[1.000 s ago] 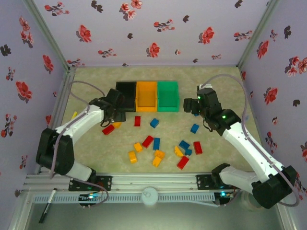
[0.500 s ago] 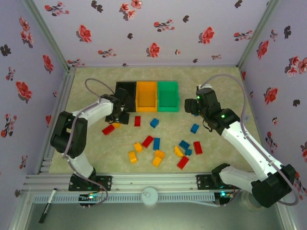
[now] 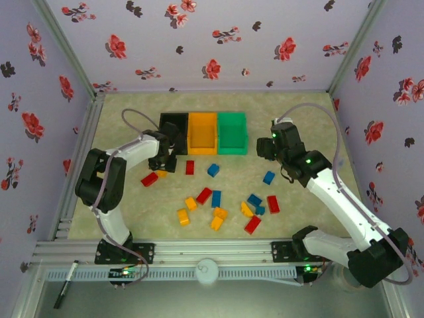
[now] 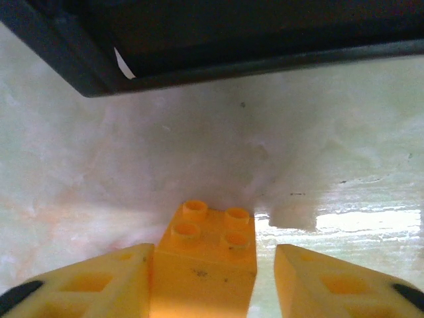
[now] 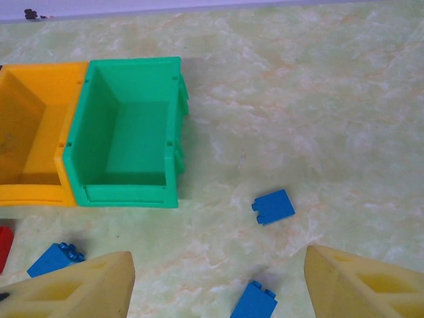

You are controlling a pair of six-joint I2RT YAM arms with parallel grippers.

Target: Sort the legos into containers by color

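Note:
A yellow-orange lego (image 4: 209, 255) lies on the table just in front of the black container (image 4: 199, 40). My left gripper (image 4: 213, 255) straddles it: the left finger touches the brick, and a gap shows at the right finger. From above, the left gripper (image 3: 164, 165) is at the black container's (image 3: 173, 115) front edge, beside the orange (image 3: 203, 116) and green (image 3: 232, 116) containers. My right gripper (image 5: 218, 255) hangs open and empty over two blue legos (image 5: 273, 207) (image 5: 253, 303), right of the green container (image 5: 126, 195). In the top view the right gripper (image 3: 264, 150) is beside that container.
Red, blue and yellow legos lie scattered mid-table (image 3: 218, 205), with a red one (image 3: 149, 179) and another red one (image 3: 190, 167) near the left gripper. A blue lego (image 3: 268, 177) lies under the right arm. A black marker (image 3: 66, 283) rests on the front rail. Flowered walls enclose the table.
The left arm folded in toward the black container and its jaws narrowed around the yellow-orange lego. The right jaws narrowed a little; that arm barely moved.

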